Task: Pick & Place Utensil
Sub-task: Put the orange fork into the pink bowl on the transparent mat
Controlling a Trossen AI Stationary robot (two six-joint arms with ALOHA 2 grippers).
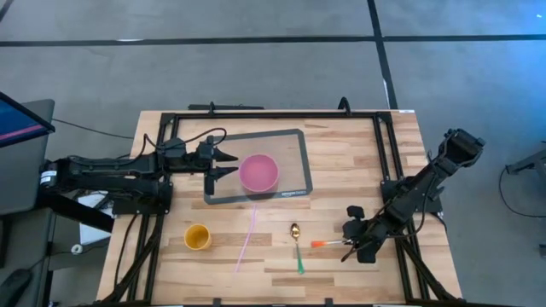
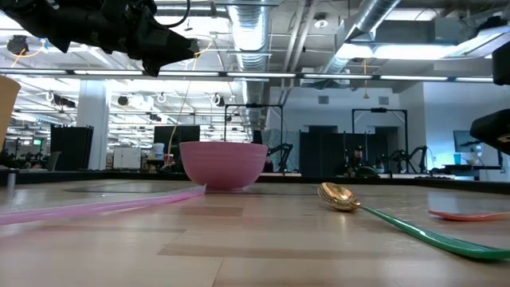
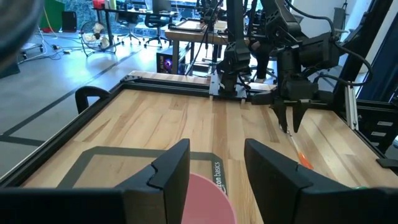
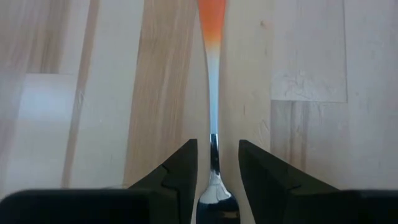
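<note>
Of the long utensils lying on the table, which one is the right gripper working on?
The orange-handled utensil: the right gripper straddles its metal end, fingers either side. The green-handled spoon and pink straw lie apart from it, untouched.

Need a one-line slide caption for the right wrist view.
Right end effector straddling the metal neck of an orange-handled utensil lying on the light wooden table, fingers not yet closed.

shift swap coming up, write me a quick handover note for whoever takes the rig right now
Right gripper: low over the table, fingers straddling the orange-handled utensil, not visibly clamped or lifted.
Left gripper: open, empty, hovering beside the pink bowl on the mat.
Green-handled spoon, pink straw and yellow cup lie on the table.
Done: nothing placed. Left: grasp, lift, place utensil.
</note>
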